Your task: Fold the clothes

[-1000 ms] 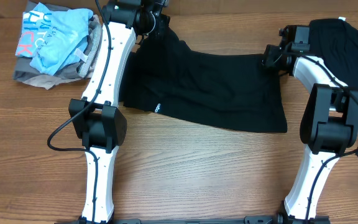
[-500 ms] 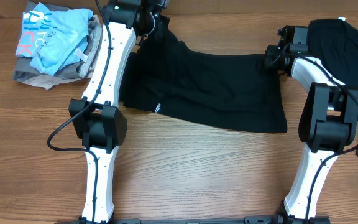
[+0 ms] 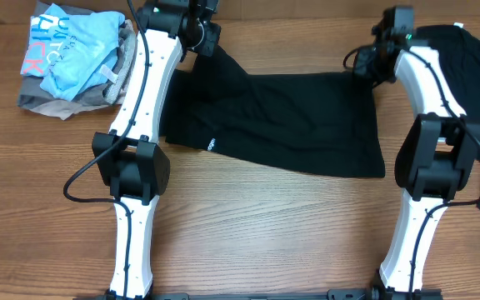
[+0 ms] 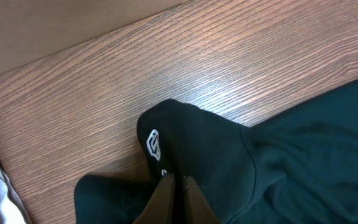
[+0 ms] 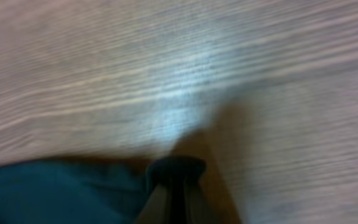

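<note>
Wooden bench [image 3: 248, 217]: we log black shirt [image 3: 290, 117], far corners clamped in left pincer [image 4: 178, 186], right pincer [image 5: 176, 180], likely held taut for folding.

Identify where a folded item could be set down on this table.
Free: the wooden table strip between the left arm and right arm, nearer than the black short-sleeved shirt; the wood left of the left arm, nearer than the blue and grey clothes pile. Crowded: the far edge, where left gripper and right gripper pinch the shirt, and the heaped black garment at right.
</note>
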### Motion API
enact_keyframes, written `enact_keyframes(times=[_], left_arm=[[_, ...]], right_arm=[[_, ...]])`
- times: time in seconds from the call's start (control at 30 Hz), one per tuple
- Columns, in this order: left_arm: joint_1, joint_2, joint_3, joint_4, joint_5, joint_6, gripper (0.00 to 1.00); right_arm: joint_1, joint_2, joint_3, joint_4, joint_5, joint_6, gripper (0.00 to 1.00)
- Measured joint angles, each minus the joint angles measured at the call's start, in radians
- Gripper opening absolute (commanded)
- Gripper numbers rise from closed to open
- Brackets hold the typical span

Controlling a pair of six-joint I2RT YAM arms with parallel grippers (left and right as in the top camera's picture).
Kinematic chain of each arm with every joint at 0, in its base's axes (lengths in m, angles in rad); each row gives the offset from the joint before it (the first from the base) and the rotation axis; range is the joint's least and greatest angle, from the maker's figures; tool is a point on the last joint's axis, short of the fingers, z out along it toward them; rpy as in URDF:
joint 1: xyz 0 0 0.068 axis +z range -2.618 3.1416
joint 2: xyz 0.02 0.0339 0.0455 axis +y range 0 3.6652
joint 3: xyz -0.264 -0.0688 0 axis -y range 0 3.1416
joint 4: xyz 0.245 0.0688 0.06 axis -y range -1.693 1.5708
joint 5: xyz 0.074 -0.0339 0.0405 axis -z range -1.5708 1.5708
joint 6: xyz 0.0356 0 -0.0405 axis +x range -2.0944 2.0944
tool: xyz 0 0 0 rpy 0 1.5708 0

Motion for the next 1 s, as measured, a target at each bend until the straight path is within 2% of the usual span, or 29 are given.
enact_keyframes(times=[0.33,0.5,0.63,1.0], left_arm=[[0.000,0.000,0.000,-0.106,0.000,0.046,0.04],[0.002,0.000,0.000,-0.204,-0.004,0.049,0.04],[0.014,0.000,0.000,-0.267,-0.013,0.049,0.04],[0.095,-0.013,0.000,-0.331,0.005,0.052,0.04]], right_arm=[[0.000,0.000,0.321,-0.530,0.000,0.003,0.04],[-0.001,0.000,0.380,-0.697,0.000,0.005,0.04],[-0.018,0.001,0.380,-0.774,-0.003,0.013,0.04],[-0.069,-0.031,0.380,-0.777,-0.040,0.020,0.04]])
